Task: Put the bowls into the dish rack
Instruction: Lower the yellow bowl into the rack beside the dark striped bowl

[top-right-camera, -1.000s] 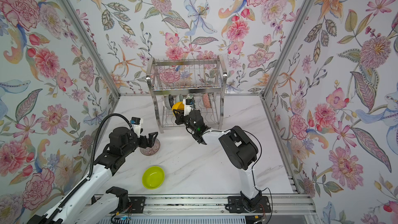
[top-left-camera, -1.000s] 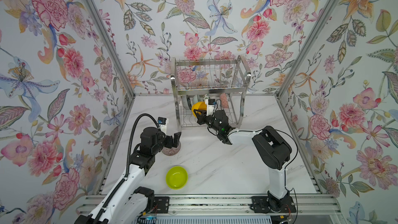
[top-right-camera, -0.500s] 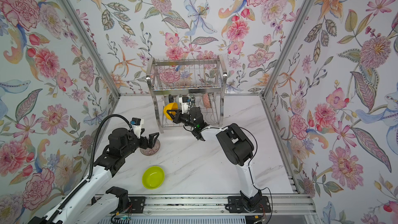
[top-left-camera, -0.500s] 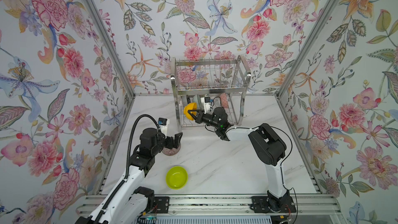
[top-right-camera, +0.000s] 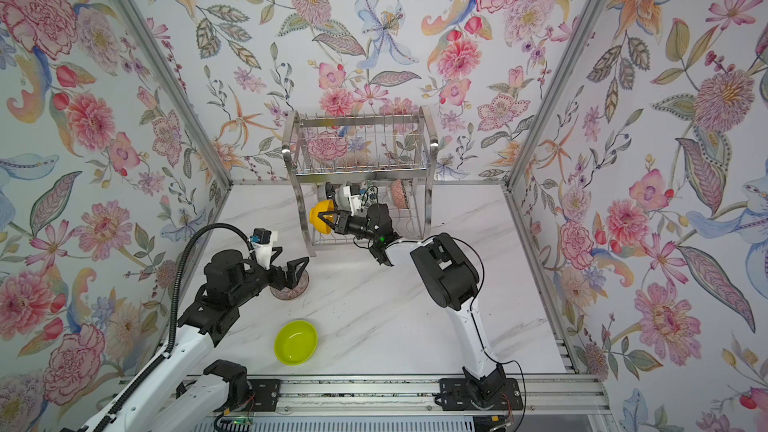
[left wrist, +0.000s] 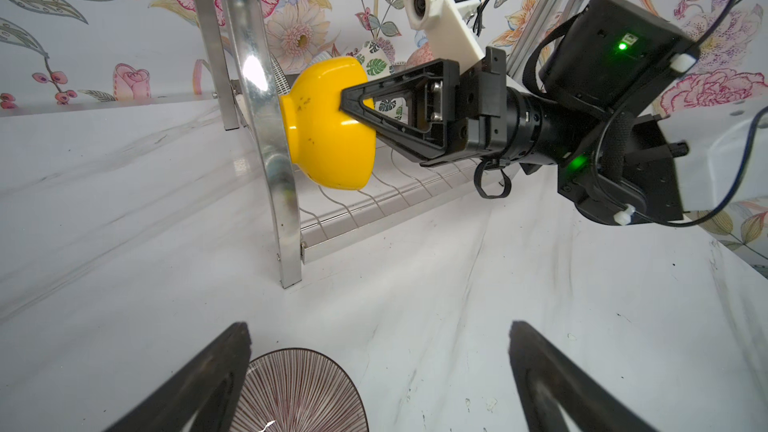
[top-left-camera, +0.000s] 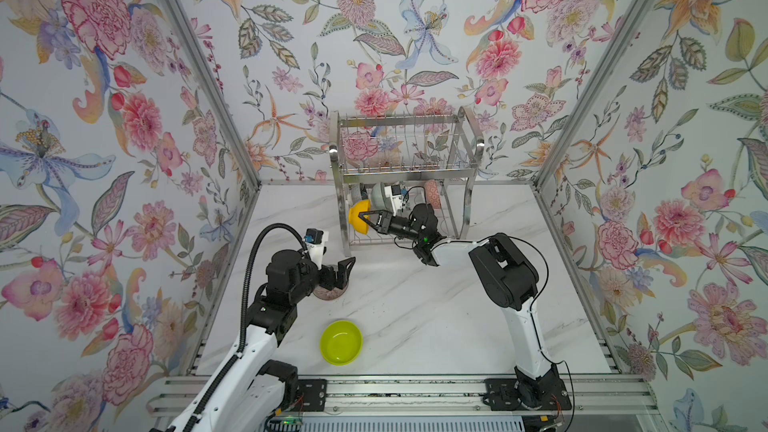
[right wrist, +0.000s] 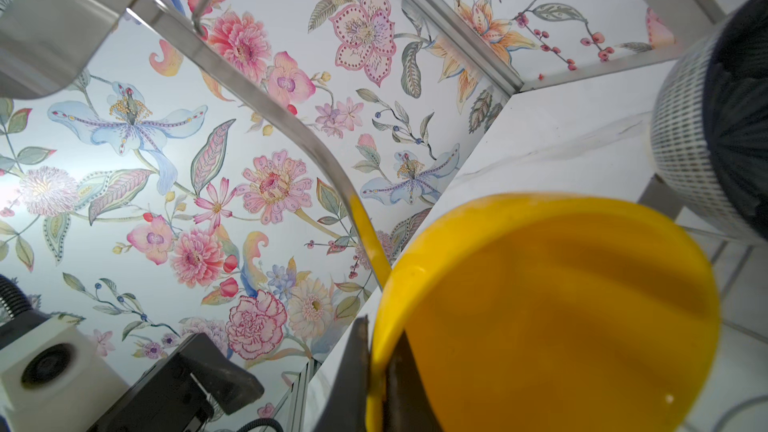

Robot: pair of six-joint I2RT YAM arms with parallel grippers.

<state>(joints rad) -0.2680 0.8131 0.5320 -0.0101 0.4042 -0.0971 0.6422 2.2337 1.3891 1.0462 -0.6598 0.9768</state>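
Right gripper (left wrist: 341, 103) is clenched on the rim of the orange-yellow bowl (left wrist: 328, 135), held on edge at its tips just beside a front post of the dish rack (left wrist: 266, 118), perhaps touching the lower wires. Left gripper (left wrist: 379, 326) gapes wide above the pinkish-brown ribbed bowl (left wrist: 299, 392), nearer one finger.

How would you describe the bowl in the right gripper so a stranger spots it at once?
Find the steel dish rack at the back wall, then, in both top views, its lower tier's left end. There the right gripper pinches a bowl tipped on its side. It is plain orange-yellow, unlike the patterned bowls beside it.
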